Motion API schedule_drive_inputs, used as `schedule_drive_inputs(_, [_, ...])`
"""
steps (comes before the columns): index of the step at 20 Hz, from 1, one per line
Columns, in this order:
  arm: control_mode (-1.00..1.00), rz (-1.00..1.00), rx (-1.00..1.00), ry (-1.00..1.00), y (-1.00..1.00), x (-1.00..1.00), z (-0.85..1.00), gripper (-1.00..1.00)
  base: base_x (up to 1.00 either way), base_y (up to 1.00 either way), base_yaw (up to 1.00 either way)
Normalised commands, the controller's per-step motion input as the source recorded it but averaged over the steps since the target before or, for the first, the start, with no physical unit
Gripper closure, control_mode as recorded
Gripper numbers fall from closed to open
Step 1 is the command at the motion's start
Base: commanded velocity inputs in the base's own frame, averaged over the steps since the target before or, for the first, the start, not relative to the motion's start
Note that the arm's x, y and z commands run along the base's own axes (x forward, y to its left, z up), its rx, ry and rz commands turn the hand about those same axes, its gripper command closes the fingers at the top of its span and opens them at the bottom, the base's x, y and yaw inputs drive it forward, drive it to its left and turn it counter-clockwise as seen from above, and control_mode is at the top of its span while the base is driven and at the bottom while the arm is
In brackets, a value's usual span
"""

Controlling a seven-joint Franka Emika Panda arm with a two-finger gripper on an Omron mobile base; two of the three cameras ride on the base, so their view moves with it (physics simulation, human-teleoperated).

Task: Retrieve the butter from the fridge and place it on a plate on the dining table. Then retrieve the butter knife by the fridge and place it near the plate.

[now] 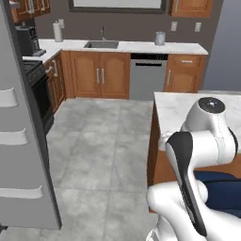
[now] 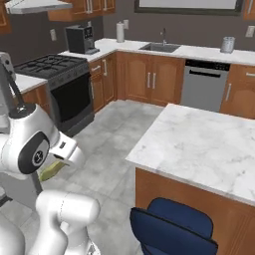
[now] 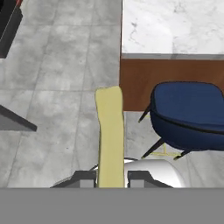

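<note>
Blue chair (image 3: 188, 116) beside dining table (image 3: 175, 26)

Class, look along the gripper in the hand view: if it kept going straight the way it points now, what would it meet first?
Most likely the grey tiled floor, left of the dining table and blue chair. The gripper holds the butter pointing there; depth is uncertain.

Butter (image 3: 110, 135) pale yellow — dining table (image 2: 199, 144) white marble (grey-veined), chair (image 3: 190, 113) navy.

Base views flanking arm, probably overlapping at dining table (image 1: 174, 110).
</note>
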Motion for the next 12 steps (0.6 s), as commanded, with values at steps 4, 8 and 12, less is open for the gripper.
schedule_drive_inputs(4, [1.00,0.00,0.00,0.00,0.00,0.00,0.00,1.00,-0.49,-0.47,-0.44])
schedule_drive_inputs(8, [1.00,0.00,0.00,0.00,0.00,0.00,0.00,1.00,-0.64,-0.43,-0.41])
schedule_drive_inputs(12, [1.00,0.00,0.00,0.00,0.00,0.00,0.00,1.00,-0.97,-0.42,-0.38])
